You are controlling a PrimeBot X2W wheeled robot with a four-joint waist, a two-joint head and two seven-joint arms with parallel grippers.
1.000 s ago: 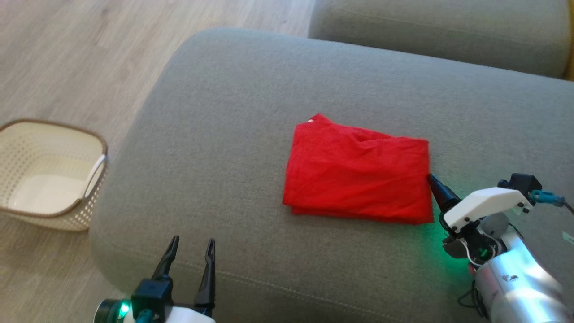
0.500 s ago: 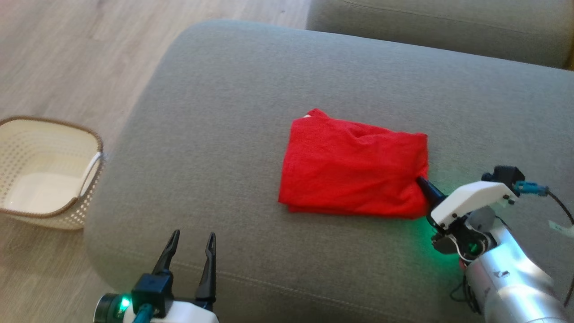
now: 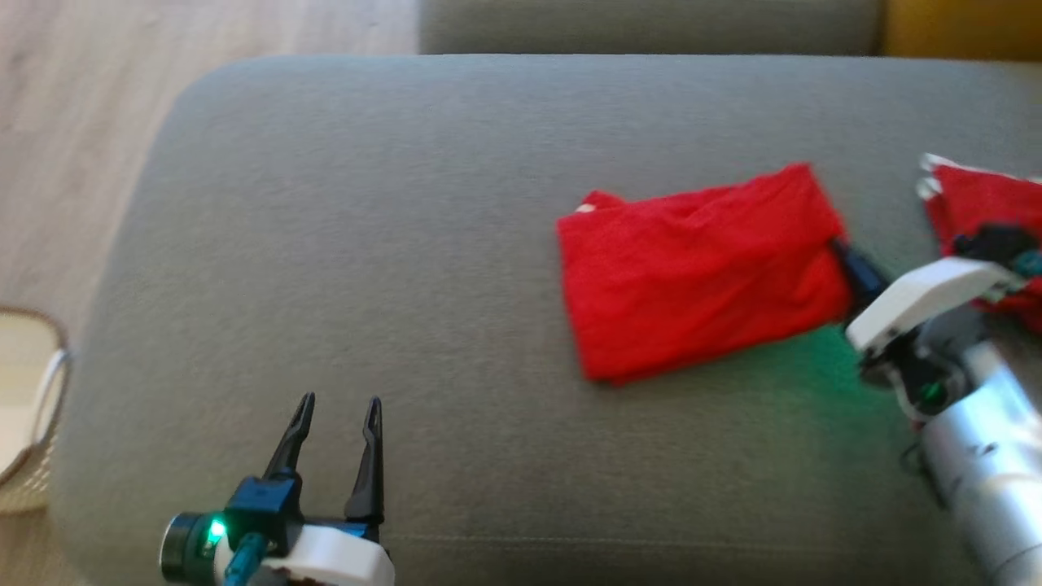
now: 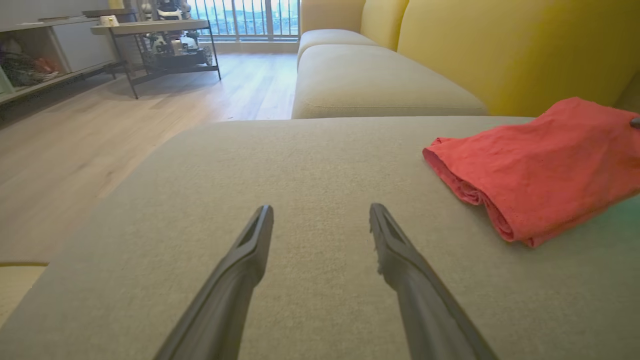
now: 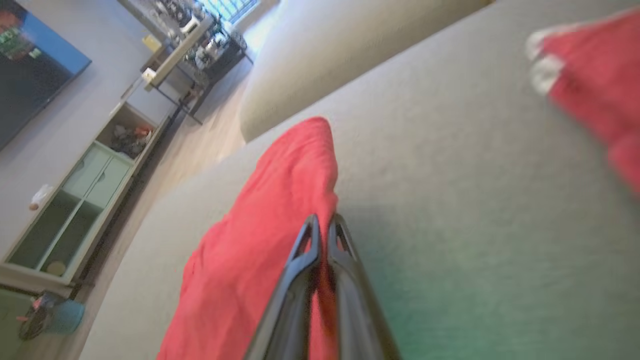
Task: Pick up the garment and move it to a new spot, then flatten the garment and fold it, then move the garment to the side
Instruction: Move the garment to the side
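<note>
Grey sofa seat (image 3: 407, 244), 2nd red cloth (image 3: 977, 199) (right edge), basket (image 3: 28, 484)

Folded garment (image 3: 700, 273) on cushion (image 3: 366, 244), right of centre. Right gripper (image 3: 851, 264) pinches its right edge. Second garment (image 3: 977, 199) farther right, behind that gripper. Left gripper (image 3: 338, 403) over cushion front, well left. Basket (image 3: 28, 488) on floor, left of cushion.

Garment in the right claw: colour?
The garment is plain red, no pattern; the head view shows it best.
</note>
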